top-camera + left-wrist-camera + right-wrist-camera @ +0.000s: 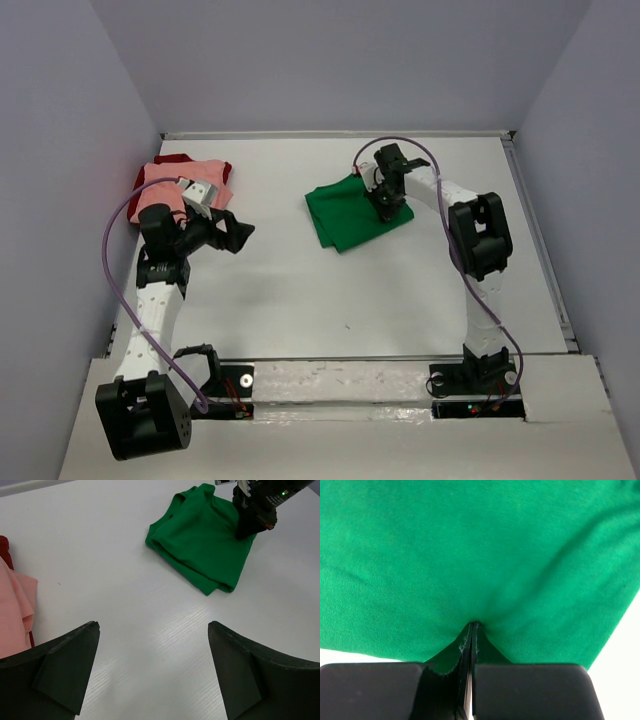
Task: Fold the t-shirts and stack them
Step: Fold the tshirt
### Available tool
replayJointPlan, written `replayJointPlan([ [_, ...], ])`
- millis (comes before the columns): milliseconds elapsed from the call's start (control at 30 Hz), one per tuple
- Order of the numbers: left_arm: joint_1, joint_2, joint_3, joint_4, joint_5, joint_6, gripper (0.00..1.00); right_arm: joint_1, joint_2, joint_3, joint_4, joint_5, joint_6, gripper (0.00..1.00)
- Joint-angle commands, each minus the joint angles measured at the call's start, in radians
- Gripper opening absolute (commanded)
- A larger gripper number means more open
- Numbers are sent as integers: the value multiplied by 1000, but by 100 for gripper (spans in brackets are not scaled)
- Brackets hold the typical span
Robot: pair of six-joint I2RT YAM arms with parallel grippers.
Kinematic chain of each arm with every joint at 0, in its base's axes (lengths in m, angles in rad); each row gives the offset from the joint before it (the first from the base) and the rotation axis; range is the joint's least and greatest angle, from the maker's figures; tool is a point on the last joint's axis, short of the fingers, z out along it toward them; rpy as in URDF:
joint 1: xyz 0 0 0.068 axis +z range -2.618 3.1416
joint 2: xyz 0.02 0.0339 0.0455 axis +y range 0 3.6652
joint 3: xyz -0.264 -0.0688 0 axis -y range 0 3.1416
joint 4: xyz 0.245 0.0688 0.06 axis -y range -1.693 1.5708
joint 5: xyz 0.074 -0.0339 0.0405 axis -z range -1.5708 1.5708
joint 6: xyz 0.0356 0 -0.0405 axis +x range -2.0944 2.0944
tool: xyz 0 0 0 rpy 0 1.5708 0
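Note:
The bright green t-shirt point(345, 215) lies folded on the white table right of centre. It also shows in the left wrist view point(200, 545) and fills the right wrist view point(480, 545). My right gripper point(388, 208) is down on its right part, jaws shut, with the cloth puckering into the fingertips point(472, 625). The salmon pink t-shirt point(170, 190) lies at the far left on top of the dark red t-shirt point(190, 160). My left gripper point(235, 232) is open and empty above bare table point(152, 625), just right of the pink shirt point(12, 610).
Grey walls enclose the table on the left, back and right. A raised rail point(540, 240) runs along the right edge. The arm bases point(350, 385) stand on the near ledge. Bare white table point(300, 290) lies between the two shirt piles.

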Motion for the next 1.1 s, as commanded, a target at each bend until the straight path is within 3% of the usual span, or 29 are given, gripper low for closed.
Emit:
replayJointPlan([
  [0,6,-27,52,5,-1,24,99,31,-36,-51,-72,-53,8,0],
  [533,7,-8,78,-16,11,22,99,110,-84,17,-147,-45,2,0],
  [700,6,-13,86,-22,16,24,99,110,-176,64,-198,-37,-37,0],
  [733,6,-11,94,-24,15,22,99,110,-188,85,-218,-46,-43,3],
  [767,6,-2,97,-25,14,16,99,110,-197,110,-268,-60,-49,16],
  [867,7,16,104,-10,16,-11,99,143,-203,211,-360,-76,-66,31],
  [1067,21,55,57,105,-13,-110,99,298,-183,192,-339,1,-80,33],
])
